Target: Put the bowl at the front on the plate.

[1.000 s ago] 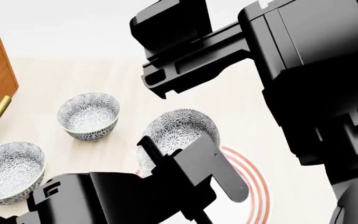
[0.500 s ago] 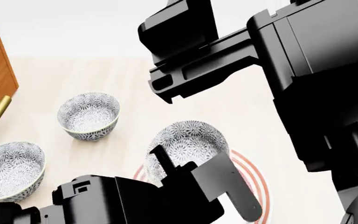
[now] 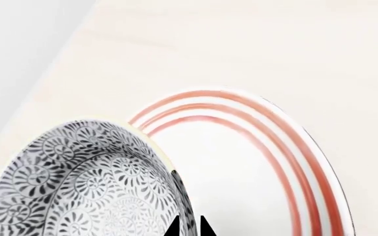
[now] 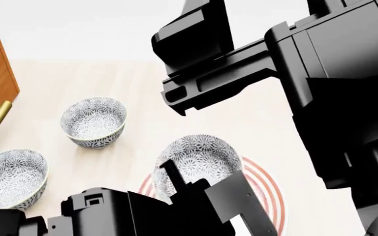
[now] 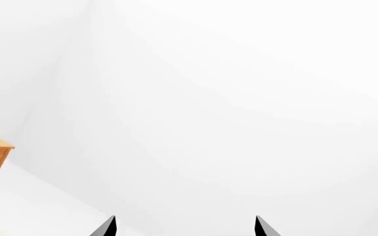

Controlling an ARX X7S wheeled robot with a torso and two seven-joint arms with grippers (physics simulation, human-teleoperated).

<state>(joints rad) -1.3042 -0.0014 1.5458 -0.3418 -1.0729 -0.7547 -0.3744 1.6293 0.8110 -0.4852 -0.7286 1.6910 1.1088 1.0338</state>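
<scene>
Pinching the bowl (image 4: 199,157) over the plate (image 4: 267,189), left tool (image 4: 199,189); right tool (image 5: 183,227) spread.

Patterned bowl (image 3: 77,187) over red-ringed plate (image 3: 255,162), dark fingers (image 3: 205,227) straddling its rim.

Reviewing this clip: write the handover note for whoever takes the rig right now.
Left gripper: shut on the rim of the small deep floral-patterned ceramic bowl, holding it over the large flat white plate with red rings.
Right gripper: open, empty, raised and facing a white wall.
Done: bowl picked up and carried to the plate.
Unclear: whether the bowl already touches the plate.
Left: set it down, release, withdraw.
Two alike bowls sit untouched on the table.
</scene>
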